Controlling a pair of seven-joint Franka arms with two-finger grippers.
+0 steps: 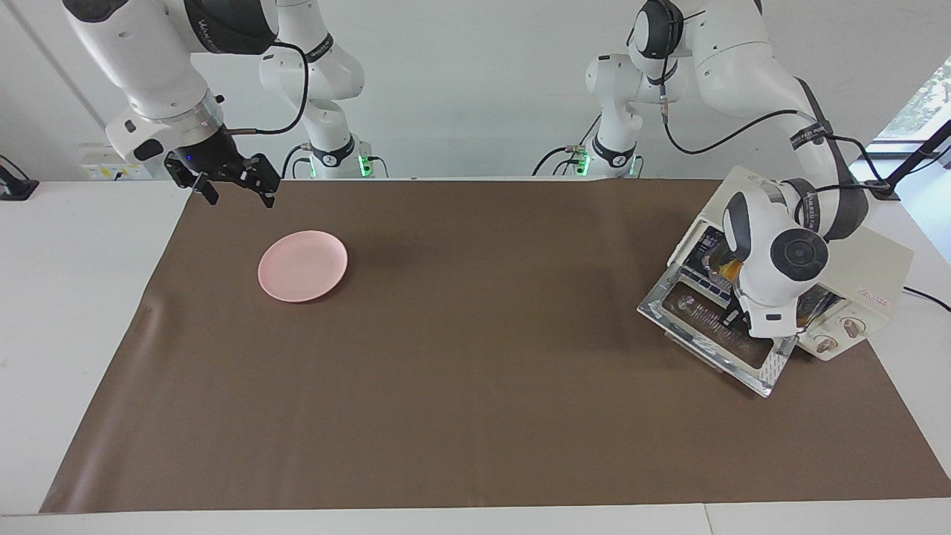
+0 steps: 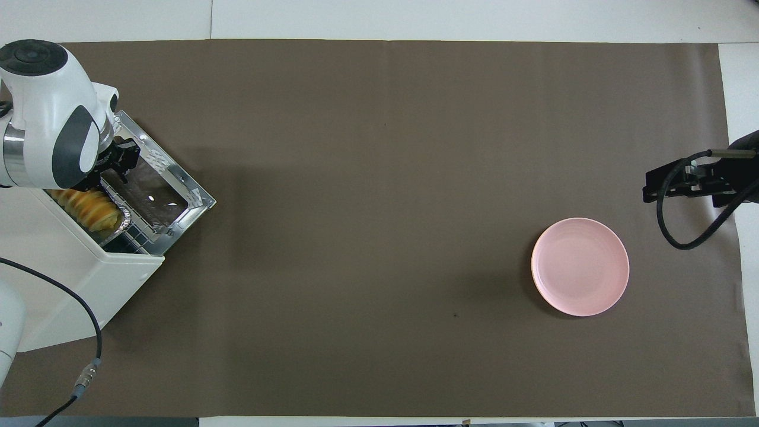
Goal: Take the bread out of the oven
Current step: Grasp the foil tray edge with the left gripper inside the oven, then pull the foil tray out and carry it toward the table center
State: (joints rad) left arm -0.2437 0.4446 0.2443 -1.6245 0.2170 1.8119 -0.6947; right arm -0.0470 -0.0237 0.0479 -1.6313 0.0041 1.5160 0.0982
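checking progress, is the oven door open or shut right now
Open. The oven has its chrome-framed glass door folded down flat on the mat, and the bread shows inside.

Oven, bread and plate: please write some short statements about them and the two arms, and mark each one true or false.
1. The oven door is open. True.
2. The bread lies on the plate. False: it is still in the oven, in a foil tray; the plate is bare.
3. The left tool is at the oven's opening. True.
4. The right tool holds the plate. False: it hangs in the air, open, apart from the plate.
5. The oven stands at the right arm's end of the table. False: at the left arm's end.
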